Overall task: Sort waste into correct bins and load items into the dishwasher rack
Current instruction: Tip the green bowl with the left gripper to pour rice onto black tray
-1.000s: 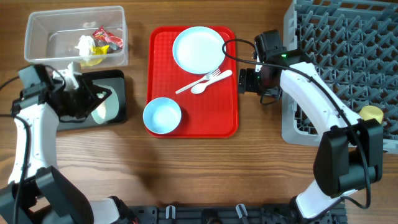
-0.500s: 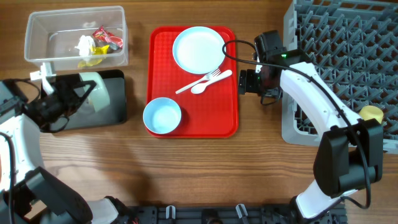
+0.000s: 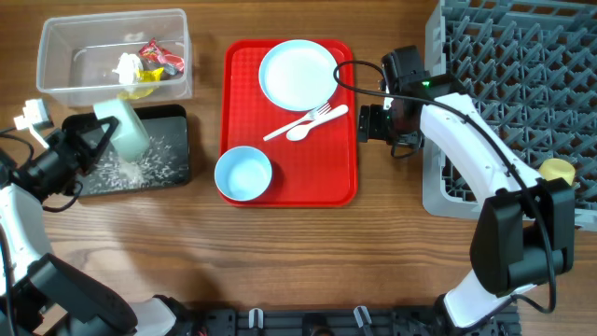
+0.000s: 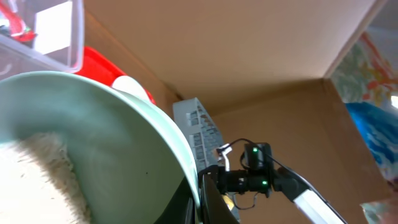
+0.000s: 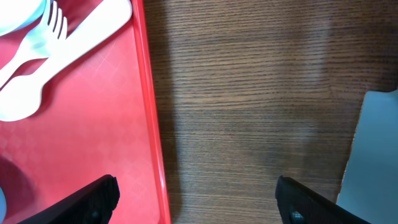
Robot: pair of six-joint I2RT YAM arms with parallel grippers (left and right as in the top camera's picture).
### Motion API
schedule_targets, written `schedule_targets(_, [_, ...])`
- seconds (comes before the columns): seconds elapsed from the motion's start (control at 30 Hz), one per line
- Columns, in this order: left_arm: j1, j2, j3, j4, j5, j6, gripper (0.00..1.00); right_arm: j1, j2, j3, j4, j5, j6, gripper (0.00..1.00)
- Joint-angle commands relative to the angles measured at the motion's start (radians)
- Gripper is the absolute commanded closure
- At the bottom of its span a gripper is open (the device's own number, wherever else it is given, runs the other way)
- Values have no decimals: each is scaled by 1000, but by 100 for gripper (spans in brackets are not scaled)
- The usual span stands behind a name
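My left gripper (image 3: 93, 142) is shut on the rim of a pale bowl (image 3: 121, 129), tipped on its side over the black tray (image 3: 177, 121). White rice-like grains (image 3: 140, 163) lie scattered on that tray. In the left wrist view the bowl (image 4: 112, 155) fills the lower left of the frame with rice (image 4: 34, 177) in it, and the left gripper (image 4: 200, 202) pinches its edge. The clear tub (image 3: 112, 16) holds red and yellow wrappers (image 3: 157, 58) and a white tissue (image 3: 126, 65). My right gripper (image 3: 373, 122) hangs open over bare wood between the red tray (image 3: 326, 177) and the dishwasher rack (image 3: 522, 75), and the right gripper (image 5: 199, 199) has nothing between its fingers.
On the red tray sit a pale blue plate (image 3: 298, 74), a second pale blue bowl (image 3: 243, 174), a white fork (image 3: 322, 114) and a spoon (image 3: 300, 133). A yellow cup (image 3: 558, 171) stands in the rack. The rack's grey corner (image 5: 373, 155) shows at the right.
My left arm has swung left and tipped the bowl; rice grains now lie spread on the black tray. The right arm has not moved.
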Motion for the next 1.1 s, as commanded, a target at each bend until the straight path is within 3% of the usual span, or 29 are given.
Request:
schedule_targets(0.0, [6,-18,-2,6,97,24,96,2,-20,2,-6,17,-13,14])
schedule_targets(1.07, [136,-18,-2,6,103,-92,96,2,-20,2,-16,17,-13,14])
